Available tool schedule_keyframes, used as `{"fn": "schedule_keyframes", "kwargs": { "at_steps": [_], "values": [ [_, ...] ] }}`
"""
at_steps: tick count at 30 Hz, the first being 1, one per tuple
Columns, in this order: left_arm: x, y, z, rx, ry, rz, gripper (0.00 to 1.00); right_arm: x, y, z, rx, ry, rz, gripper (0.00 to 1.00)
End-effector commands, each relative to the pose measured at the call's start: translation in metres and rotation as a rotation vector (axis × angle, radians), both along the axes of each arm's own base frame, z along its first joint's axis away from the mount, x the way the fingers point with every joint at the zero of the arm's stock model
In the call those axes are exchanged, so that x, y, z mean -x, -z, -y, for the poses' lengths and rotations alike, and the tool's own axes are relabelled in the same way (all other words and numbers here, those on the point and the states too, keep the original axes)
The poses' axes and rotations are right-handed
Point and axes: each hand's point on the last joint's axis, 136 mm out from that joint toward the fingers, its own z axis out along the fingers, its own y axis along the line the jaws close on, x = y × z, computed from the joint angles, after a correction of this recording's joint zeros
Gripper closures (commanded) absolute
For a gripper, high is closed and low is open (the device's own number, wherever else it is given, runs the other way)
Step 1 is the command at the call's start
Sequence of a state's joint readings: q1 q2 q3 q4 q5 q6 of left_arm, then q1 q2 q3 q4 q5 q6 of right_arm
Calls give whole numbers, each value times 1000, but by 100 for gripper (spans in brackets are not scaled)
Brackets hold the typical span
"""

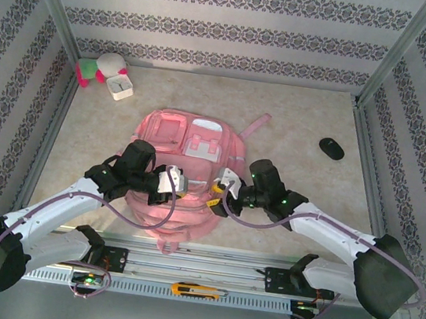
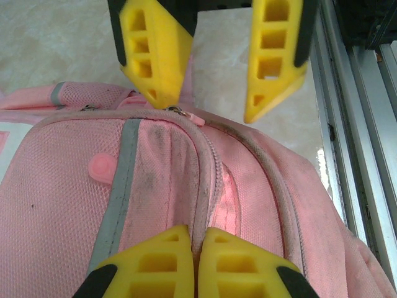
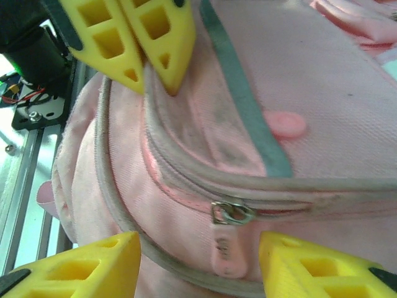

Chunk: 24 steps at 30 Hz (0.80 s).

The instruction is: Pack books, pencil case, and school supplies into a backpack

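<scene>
One pink backpack (image 1: 191, 204) lies flat on table (image 1: 298, 116), near edge, between two arms. Left gripper (image 2: 197, 234): jaws closed, pinching backpack fabric along zip seam. Right gripper (image 3: 200, 248): jaws open, straddling one zip pull (image 3: 226, 242). Well apart: one black oval object (image 1: 331, 148), one white clock (image 1: 119, 85), one plush toy (image 1: 99, 68).

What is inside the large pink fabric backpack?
Through the partly open zip of the large pink fabric backpack, a sliver of pink lining shows; anything deeper is covered by the fabric.
</scene>
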State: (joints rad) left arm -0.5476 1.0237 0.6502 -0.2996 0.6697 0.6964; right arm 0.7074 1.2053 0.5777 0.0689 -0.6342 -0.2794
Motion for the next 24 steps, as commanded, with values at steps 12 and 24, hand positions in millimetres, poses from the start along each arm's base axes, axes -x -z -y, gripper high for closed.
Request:
{"fn": "schedule_keyframes", "kwargs": {
  "at_steps": [12, 24],
  "values": [
    [0, -16, 8, 78, 31, 10, 100, -29, 5, 3, 15, 163, 44, 68],
    [4, -10, 7, 48, 58, 2, 100, -36, -3, 15, -31, 194, 13, 100]
  ]
}}
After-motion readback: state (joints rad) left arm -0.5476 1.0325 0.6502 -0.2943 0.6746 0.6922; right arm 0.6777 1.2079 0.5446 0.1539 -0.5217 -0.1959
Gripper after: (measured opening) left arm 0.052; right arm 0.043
